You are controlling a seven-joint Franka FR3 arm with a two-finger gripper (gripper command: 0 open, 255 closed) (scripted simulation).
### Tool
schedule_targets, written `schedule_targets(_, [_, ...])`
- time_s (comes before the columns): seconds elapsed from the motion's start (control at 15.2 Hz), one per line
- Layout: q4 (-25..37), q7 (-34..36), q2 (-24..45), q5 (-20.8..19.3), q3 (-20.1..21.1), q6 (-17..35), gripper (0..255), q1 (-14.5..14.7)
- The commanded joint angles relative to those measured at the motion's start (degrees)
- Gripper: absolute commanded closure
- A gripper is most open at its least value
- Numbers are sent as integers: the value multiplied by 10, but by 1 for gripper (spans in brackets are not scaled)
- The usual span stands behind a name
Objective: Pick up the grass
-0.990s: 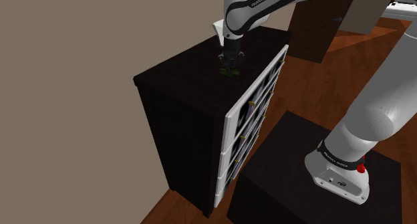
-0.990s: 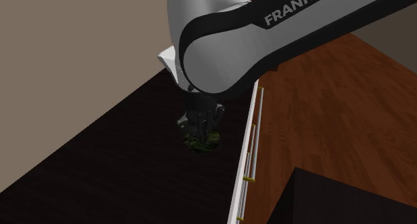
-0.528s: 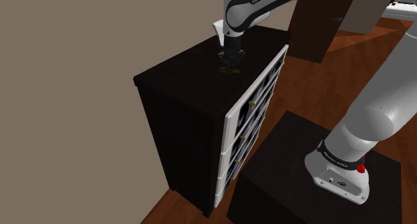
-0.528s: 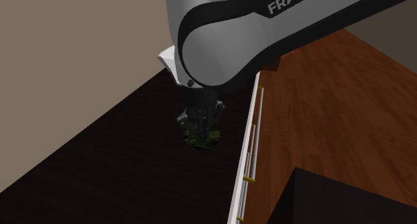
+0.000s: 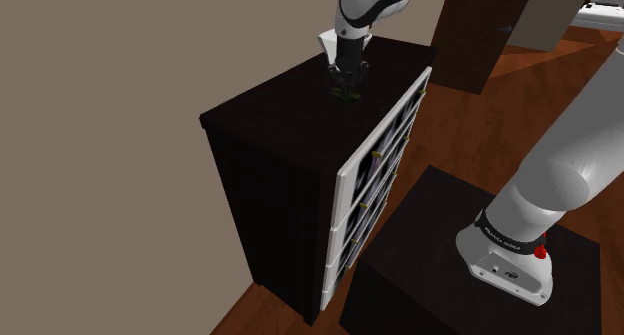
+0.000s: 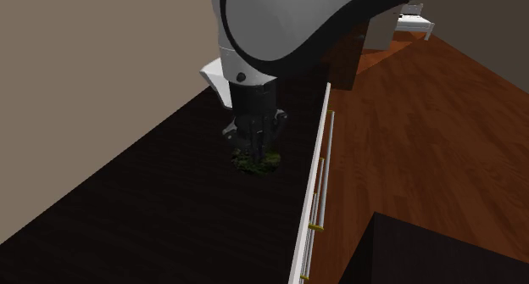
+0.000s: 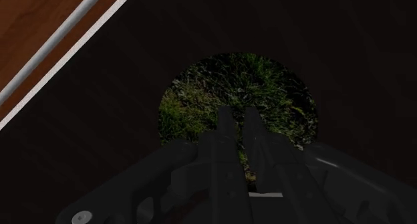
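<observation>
Where the gripper (image 7: 237,117) hangs above the dark cabinet top (image 5: 268,115), its jaws stand almost closed, pinching the round grass tuft (image 7: 198,101) between them.

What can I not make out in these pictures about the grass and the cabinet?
- Wrist view: the jaws cover the near part of the grass.
- Shoulder view: the grass is too small to tell whether it touches the top of the cabinet.
- Second exterior view: the top edge cuts off the arm.
</observation>
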Motion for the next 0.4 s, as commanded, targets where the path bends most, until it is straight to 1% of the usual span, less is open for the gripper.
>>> schedule_targets(0.0, [12, 0, -3, 1, 0, -15, 255, 0])
schedule_targets(0.2, [29, -2, -9, 2, 0, -38, 255, 0])
schedule_targets(0.33, [29, -2, -9, 2, 0, -39, 255, 0])
